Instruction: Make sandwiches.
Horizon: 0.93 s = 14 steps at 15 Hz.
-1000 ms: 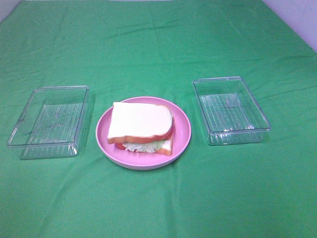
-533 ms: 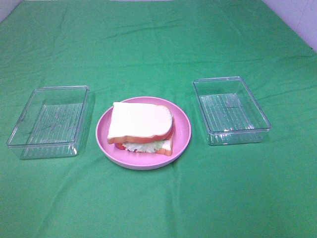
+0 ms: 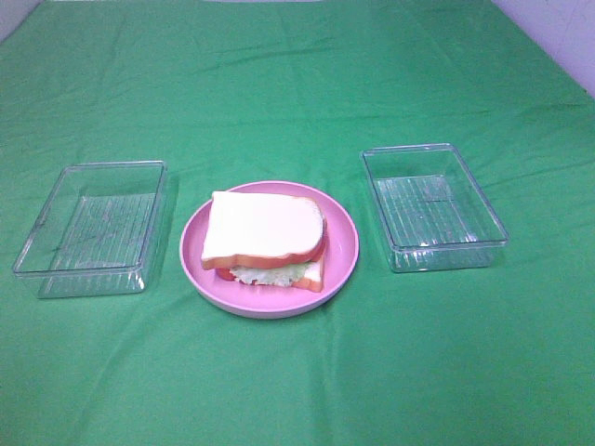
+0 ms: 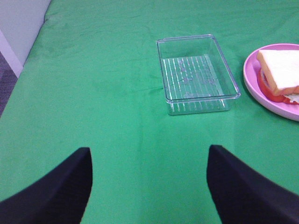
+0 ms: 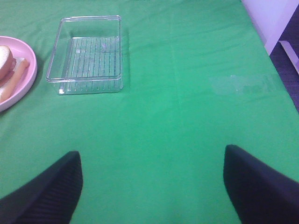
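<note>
White-bread toy sandwich (image 3: 268,238) on your round pink plate (image 3: 343,232) lies well apart from both arms' black fingers (image 4: 60,186) (image 5: 254,182), each pair spread wide, gripping nothing.

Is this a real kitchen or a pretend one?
Probably pretend: a robot practice table. A green cloth covers it, the sandwich on the pink plate looks like a toy, and two clear trays sit empty beside it.

Worktop (image 3: 297,84): covered w/ green cloth, lightly creased, even diffuse light. Pale wall (image 3: 558,37) past far right corner. Grey floor (image 4: 7,84) beyond left edge.
</note>
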Available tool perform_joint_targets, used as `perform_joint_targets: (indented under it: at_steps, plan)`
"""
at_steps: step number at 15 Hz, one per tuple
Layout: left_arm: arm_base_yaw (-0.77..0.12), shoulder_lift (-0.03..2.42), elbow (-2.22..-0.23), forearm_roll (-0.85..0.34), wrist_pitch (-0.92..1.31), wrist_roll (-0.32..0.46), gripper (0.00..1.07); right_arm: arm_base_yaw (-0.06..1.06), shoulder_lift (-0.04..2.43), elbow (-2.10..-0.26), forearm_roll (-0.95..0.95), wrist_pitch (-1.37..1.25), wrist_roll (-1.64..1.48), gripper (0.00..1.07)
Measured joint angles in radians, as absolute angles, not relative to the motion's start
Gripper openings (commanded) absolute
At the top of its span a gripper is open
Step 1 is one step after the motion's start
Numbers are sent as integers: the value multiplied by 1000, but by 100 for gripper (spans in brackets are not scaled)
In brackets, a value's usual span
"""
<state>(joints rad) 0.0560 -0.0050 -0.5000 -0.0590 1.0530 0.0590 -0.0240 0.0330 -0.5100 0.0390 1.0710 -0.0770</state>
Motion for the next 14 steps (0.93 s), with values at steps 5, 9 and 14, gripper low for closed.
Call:
perform_joint_targets:
  at_steps: [5, 9, 14]
  plan:
    - [56, -5, -500, -59, 1053, 59, 67, -24, -5, -510, 39, 1071, -77, 77]
    - [56, -5, -500, -59, 1052, 59, 67, -24, -7, -510, 39, 1071, -77, 77]
    - [56, -5, -500, -59, 1052, 59, 67, -24, -7, -510, 39, 1071, -77, 77]
